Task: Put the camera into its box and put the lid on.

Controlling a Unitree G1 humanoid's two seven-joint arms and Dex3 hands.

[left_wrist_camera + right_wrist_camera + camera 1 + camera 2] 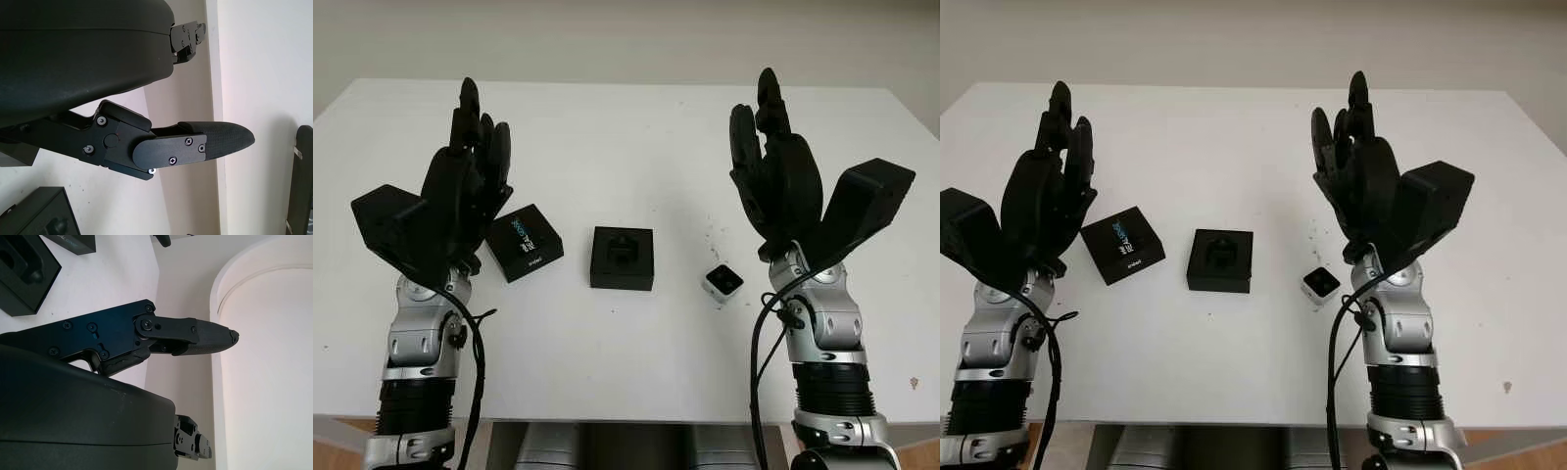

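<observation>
white desk (636, 147) with three things in a row near the front edge: lid (525, 243) on the left, black with print on top, lying tilted; open black box (622, 258) in the middle, moulded insert showing; small white camera (722, 282) to the right of the box, a clear gap between them, lens face up and angled. left robot hand (470, 176) raised above the desk just beside the lid, open, holding nothing. right robot hand (771, 166) raised above the desk just behind and right of the camera, open too, nothing held. nothing started yet, camera not in box, lid off. step in hand looks like reaching for the camera with the right robot hand, it's nearest. to do it well: come down over the camera, pinch its side faces not the lens, lift straight, turn it to match the insert cutout before lowering, don't nudge the box sideways. lid goes after, left robot hand is best placed.
</observation>
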